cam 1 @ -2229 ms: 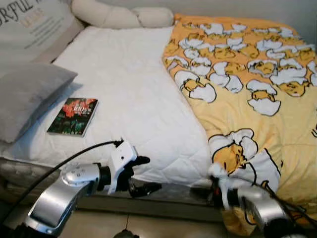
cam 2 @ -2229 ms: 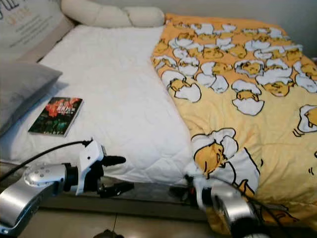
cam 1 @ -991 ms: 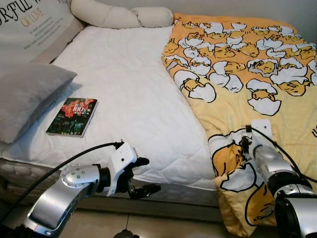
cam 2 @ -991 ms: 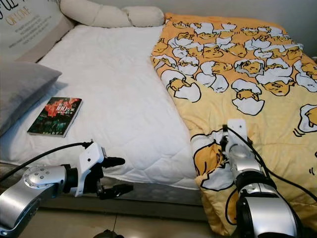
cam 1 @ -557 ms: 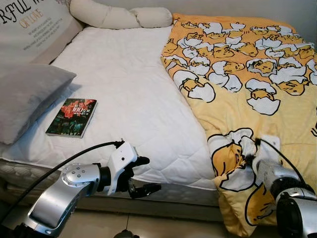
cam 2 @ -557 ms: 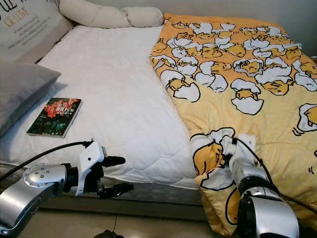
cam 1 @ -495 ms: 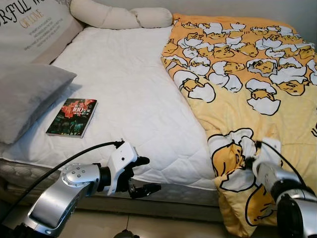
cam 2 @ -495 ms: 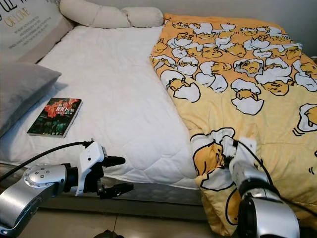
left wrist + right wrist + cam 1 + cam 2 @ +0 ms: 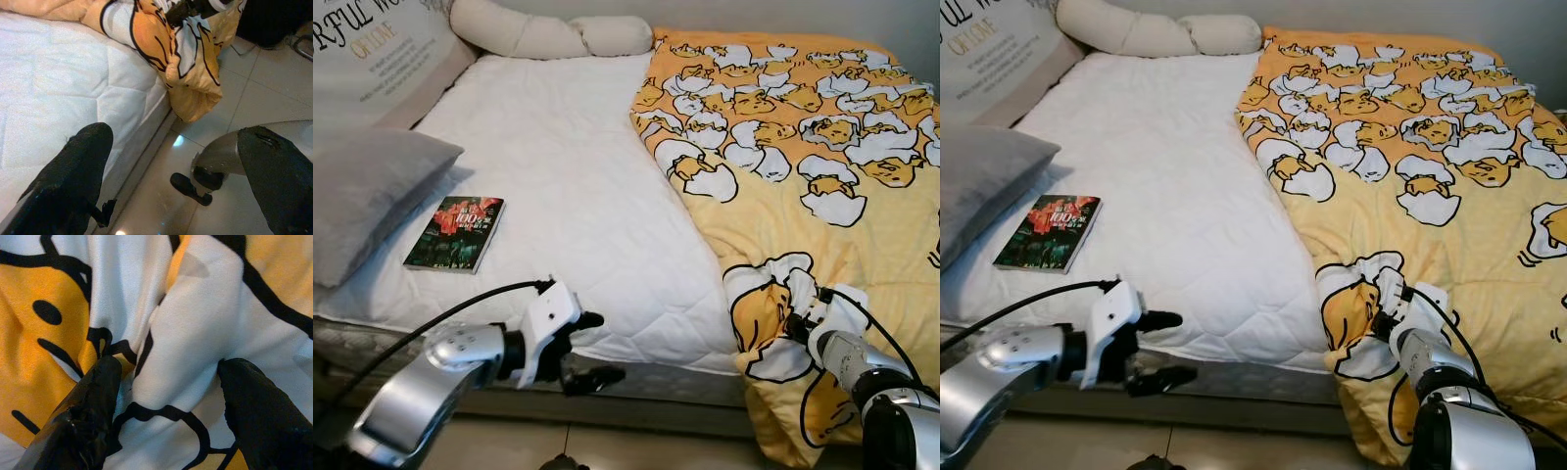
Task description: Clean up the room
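Book on bed, blanket alongside

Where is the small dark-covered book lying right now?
The small dark-covered book lies flat on the white quilted mattress, on the robot's left, beside the grey pillow.

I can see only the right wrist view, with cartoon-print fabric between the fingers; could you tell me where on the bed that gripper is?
Observer: The right gripper is at the yellow duvet's corner, at the bed's near edge.
Operator: Is the left gripper busy?
Observer: No, the left gripper is open and holds nothing, in front of the mattress edge.
Operator: Anything else on the bed?
Observer: A book lies beside a grey pillow.
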{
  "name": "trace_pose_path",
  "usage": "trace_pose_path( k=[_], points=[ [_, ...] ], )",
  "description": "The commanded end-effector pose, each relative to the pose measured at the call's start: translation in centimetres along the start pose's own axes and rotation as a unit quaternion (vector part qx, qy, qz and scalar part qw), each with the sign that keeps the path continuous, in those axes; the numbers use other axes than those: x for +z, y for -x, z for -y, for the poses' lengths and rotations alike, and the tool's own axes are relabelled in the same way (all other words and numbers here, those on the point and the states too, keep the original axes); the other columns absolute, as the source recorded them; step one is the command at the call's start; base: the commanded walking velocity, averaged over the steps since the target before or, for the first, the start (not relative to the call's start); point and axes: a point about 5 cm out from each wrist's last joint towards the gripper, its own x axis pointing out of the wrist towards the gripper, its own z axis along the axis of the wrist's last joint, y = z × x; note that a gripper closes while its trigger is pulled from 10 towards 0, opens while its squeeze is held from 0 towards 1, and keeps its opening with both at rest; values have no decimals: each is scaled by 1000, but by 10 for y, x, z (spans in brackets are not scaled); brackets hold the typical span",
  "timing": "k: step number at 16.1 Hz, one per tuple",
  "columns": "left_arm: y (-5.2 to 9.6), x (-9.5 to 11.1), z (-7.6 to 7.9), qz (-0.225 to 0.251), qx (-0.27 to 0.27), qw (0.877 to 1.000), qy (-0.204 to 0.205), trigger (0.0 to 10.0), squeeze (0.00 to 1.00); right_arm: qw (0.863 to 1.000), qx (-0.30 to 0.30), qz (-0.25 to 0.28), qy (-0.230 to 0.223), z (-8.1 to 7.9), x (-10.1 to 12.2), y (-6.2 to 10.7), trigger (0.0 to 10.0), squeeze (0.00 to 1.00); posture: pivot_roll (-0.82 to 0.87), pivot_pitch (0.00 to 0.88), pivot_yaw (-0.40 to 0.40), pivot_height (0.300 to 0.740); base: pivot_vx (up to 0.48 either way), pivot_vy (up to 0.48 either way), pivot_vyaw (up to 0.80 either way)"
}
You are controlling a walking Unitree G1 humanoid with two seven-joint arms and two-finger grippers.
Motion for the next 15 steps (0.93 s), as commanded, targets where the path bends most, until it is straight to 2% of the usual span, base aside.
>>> trace_pose_path(
  k=[1, 2, 3, 4, 5, 6, 15],
  points=[
    [5, 2, 1, 0, 1, 1000, -2, 10000, 898, 1000, 6, 1, 8, -5, 0, -1, 5294, 0, 113, 26, 54, 740, 0, 0, 0],
    [8, 2, 2, -3, 0, 1000, -1, 10000, 898, 1000, 5, 2, 10, -4, -1, -1, 4510, 0, 134, 48, 58, 740, 0, 0, 0],
    [13, 1, 5, -9, -3, 1000, 2, 10000, 898, 1000, 0, 0, 16, -3, -4, -1, 3020, 0, 149, 63, 62, 740, 0, 0, 0],
    [17, 1, 8, -12, -6, 1000, 4, 10000, 902, 1000, -3, -1, 17, -1, -5, -1, 1961, 0, 160, 73, 65, 740, 0, 0, 0],
    [20, 1, 10, -14, -7, 1000, 5, 10000, 902, 1000, -5, -1, 16, 0, -6, -1, 1608, 0, 167, 82, 70, 740, 0, 0, 0],
    [22, 0, 12, -17, -9, 1000, 7, 10000, 898, 1000, -10, 1, 15, 2, -6, 0, 0, 0, 169, 89, 73, 740, 0, 0, 0],
    [19, 1, 14, -16, -13, 1000, 12, 10000, 902, 1000, -1, 15, 4, 0, -2, -1, 0, 0, 149, 67, 69, 740, 0, 0, 0]
  ],
)
